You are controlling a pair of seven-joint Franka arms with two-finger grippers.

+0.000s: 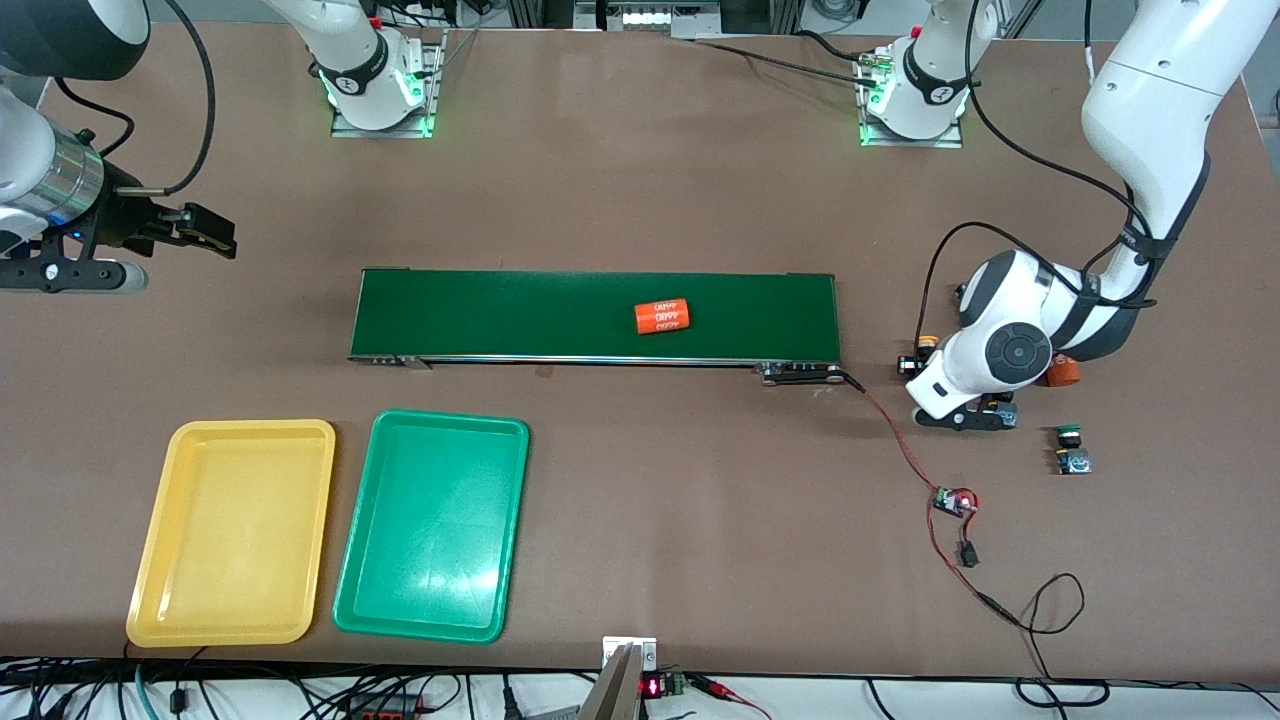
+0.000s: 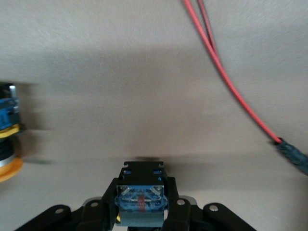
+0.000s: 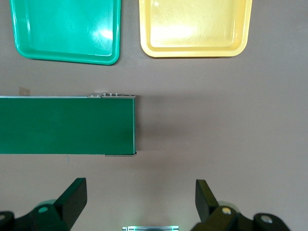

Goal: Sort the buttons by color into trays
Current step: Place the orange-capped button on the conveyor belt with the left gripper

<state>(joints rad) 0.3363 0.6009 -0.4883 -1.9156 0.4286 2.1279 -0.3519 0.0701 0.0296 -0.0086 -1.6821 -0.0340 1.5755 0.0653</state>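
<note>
Yellow tray (image 1: 232, 532): lies nearest the front camera, at the right arm's end of the table, nothing in it.
Green tray (image 1: 432, 526): just beside the yellow tray, toward the table's middle, also with nothing in it.
Circuit board (image 1: 954, 501): small, on red wires (image 1: 900, 440) that run up to the conveyor's end.
Green-capped button (image 1: 1071, 449): stands on the table at the left arm's end, near the left gripper and apart from it.
Left gripper (image 1: 985, 415): down at the table, its fingers (image 2: 180, 211) closed on a button (image 2: 141, 201) with a dark body and bluish base; the cap colour cannot be told.
Button (image 1: 925, 350): held in the left gripper's fingers; partly hidden.
Orange object (image 1: 1062, 372): partly hidden by the left wrist; what it is cannot be told.
Conveyor belt (image 1: 500, 315): long and dark green, across the table's middle, farther than both trays.
Orange cylinder (image 1: 663, 316): lies on its side on the belt.
Right gripper (image 1: 205, 235): waits in the air over bare table off the belt's end, fingers (image 3: 72, 197) spread wide, holding nothing.
</note>
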